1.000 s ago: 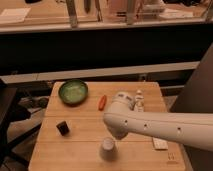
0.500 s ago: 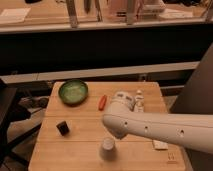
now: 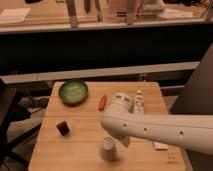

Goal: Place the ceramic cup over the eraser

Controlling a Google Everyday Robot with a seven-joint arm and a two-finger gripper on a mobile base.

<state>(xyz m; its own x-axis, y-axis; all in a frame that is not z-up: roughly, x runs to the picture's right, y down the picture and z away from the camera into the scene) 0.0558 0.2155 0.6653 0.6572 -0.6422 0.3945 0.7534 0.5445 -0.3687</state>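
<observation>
The ceramic cup [image 3: 107, 149] is small, off-white and tapered, and stands near the table's front edge. My gripper [image 3: 123, 139] is at the end of the big white arm [image 3: 160, 131] that reaches in from the right. It sits just above and to the right of the cup and is mostly hidden by the arm. A small dark block [image 3: 63, 128] lies on the left of the table. A flat white piece [image 3: 161, 145] lies at the front right, under the arm. I cannot tell which of the two is the eraser.
On the wooden table [image 3: 80, 150] a green bowl [image 3: 73, 91] stands at the back left. An orange-red item [image 3: 102, 102] and a white tube [image 3: 139, 102] lie behind the arm. A dark shelf runs behind the table.
</observation>
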